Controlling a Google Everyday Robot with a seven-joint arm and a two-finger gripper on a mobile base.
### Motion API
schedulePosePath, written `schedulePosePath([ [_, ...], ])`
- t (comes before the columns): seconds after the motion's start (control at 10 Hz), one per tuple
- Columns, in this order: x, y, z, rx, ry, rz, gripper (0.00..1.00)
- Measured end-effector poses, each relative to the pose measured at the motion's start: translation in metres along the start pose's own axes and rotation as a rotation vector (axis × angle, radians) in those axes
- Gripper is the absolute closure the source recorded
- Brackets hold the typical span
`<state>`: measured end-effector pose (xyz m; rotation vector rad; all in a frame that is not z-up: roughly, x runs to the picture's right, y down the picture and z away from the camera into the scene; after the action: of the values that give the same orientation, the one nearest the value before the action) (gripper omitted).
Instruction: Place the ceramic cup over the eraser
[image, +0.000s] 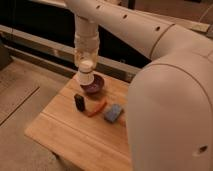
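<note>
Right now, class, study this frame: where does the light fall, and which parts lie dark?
Camera view: warm light falls on the wooden table and the pale arm, and the background is dark. Camera view: the hand, above the purple bowl, holds the ceramic cup, which shows bright; the black eraser reads as a dark block.

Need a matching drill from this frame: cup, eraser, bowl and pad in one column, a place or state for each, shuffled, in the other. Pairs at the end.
1. ceramic cup
2. eraser
3. bowl
4. pad

A. flat on the table, right of the orange stick
B. upright, left of the orange stick
C. held in the claw, off the table by the bowl's left rim
D. dark purple, on the table behind the orange stick

Pairs: 1-C, 2-B, 3-D, 4-A
</note>
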<state>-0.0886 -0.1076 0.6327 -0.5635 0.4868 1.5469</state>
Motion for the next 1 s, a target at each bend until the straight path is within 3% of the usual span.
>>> schedulePosePath([
  [0.5, 0.019, 0.047, 0.028, 0.088, -0.006, -0.063, 1.0],
  [1.0, 0.035, 0.043, 0.035, 0.131, -0.053, -0.033, 1.0],
])
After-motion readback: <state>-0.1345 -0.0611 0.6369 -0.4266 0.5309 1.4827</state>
